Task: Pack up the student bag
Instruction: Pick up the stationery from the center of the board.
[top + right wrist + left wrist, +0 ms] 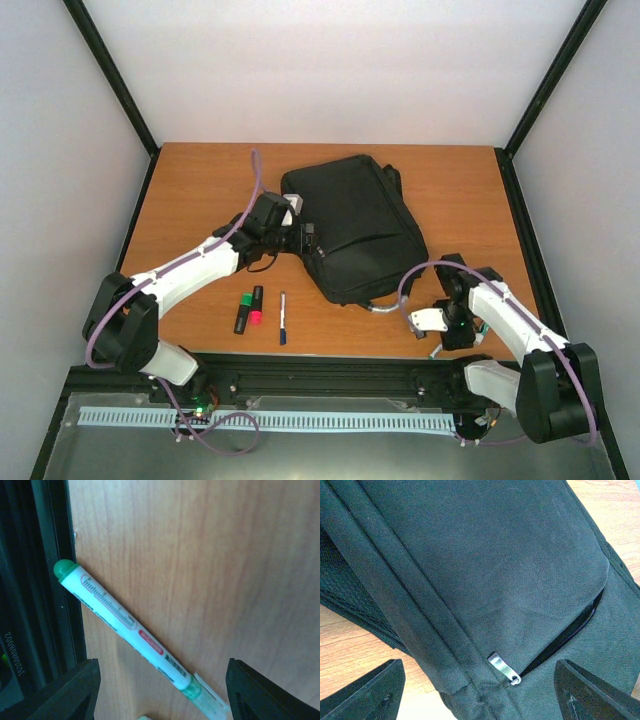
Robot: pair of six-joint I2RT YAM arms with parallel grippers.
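Observation:
The student bag (350, 225) is a large black backpack lying flat in the middle of the table. My left gripper (312, 241) hovers open over its left edge. In the left wrist view the bag (485, 565) fills the frame. Its silver zipper pull (504, 669) sits at the end of a shut zipper (565, 636), between my spread left fingers (365, 695) and untouched by them. My right gripper (442, 342) is open, pointing down near the table's front edge. A white pen with a green cap (130, 630) lies on the wood between its fingers (270, 690), untouched.
Two highlighters, green (244, 311) and red (257, 305), and a thin dark pen (283, 318) lie left of centre near the front. A black rail (40, 580) runs along the table's front edge beside the white pen. Enclosure walls stand on three sides.

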